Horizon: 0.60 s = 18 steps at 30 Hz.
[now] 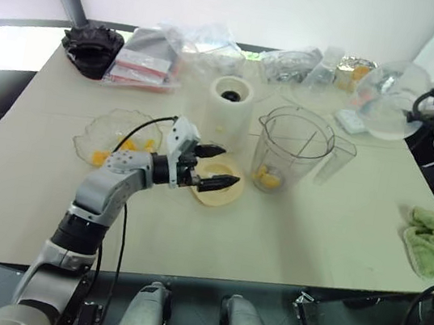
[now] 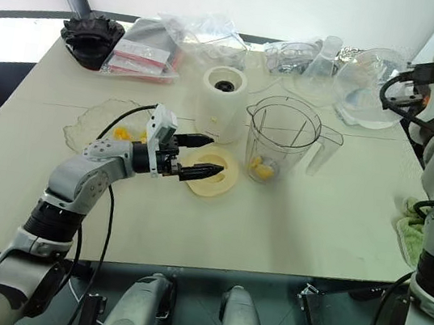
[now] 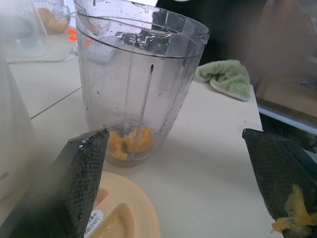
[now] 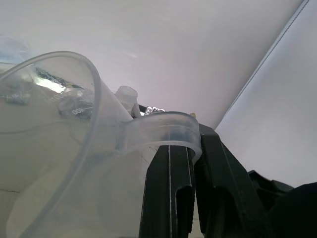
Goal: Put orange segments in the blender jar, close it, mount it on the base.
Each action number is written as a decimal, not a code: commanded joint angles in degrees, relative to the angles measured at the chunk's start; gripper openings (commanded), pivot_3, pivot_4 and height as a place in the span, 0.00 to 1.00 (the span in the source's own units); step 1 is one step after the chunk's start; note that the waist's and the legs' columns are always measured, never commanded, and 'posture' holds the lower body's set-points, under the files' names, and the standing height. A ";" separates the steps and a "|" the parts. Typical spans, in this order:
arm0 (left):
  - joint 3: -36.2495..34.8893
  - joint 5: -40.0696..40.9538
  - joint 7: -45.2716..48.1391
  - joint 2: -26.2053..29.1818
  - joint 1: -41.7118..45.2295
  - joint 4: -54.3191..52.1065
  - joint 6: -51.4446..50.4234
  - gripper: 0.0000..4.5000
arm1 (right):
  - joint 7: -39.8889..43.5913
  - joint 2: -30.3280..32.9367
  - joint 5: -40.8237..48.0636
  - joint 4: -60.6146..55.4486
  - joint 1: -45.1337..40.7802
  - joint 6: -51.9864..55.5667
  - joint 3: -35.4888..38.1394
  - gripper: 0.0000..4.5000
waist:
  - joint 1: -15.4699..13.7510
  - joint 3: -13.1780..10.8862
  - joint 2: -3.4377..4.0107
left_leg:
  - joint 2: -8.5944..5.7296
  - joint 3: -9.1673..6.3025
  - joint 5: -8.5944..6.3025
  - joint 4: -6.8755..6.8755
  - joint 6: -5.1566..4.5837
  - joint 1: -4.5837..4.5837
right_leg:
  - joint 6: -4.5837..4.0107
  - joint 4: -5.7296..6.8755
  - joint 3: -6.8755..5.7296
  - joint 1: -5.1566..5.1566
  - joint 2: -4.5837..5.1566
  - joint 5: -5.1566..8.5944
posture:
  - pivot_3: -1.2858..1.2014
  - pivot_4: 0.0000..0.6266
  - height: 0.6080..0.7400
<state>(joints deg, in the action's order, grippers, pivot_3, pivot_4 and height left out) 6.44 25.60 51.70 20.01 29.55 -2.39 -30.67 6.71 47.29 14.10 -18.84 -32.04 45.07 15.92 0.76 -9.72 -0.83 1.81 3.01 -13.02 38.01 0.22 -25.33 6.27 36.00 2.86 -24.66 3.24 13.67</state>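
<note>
Light, stiff, slick blender jar, best taken by right-side handle; left gripper wide and empty, right gripper clamped on clear jug.

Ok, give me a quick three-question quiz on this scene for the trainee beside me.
1. True or false: the blender jar already sits on the base.
2. What lies under the left gripper? A) green cloth B) cream lid C) glass dish
3. Fill in: the orange segments in the jar lie at its ____.
Key: 1 false, the jar stands on the table beside the base; 2 B; 3 bottom.
</note>
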 commanded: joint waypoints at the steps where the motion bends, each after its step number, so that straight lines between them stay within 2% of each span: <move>1: -0.65 0.82 -0.13 -0.38 0.76 -1.11 0.47 1.00 | 0.29 0.96 -2.49 -3.72 -0.93 -1.31 0.68 0.01 | 0.00 0.00 0.00 | 0.00 0.00 0.00 0.00 0.00 0.00 | 0.00 0.00 0.00 0.00 0.00 0.00 | 0.52 0.24 1.00; 18: -0.48 0.45 0.05 -0.80 1.44 -0.46 0.56 1.00 | 5.64 2.21 -12.65 -4.43 0.55 -7.17 -5.92 0.01 | 0.01 0.00 0.00 | -0.01 0.01 0.00 0.00 0.00 0.00 | 0.00 0.00 0.00 -0.01 0.00 0.00 | 0.52 0.24 1.00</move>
<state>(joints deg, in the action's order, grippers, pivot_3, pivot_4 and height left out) 6.39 25.65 51.68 19.09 30.00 -1.93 -30.69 12.12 47.97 3.36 -21.20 -30.68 40.28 9.03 0.77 -9.72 -0.83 1.80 3.02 -13.02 38.01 0.22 -25.33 6.27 36.00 2.85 -24.67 3.23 13.67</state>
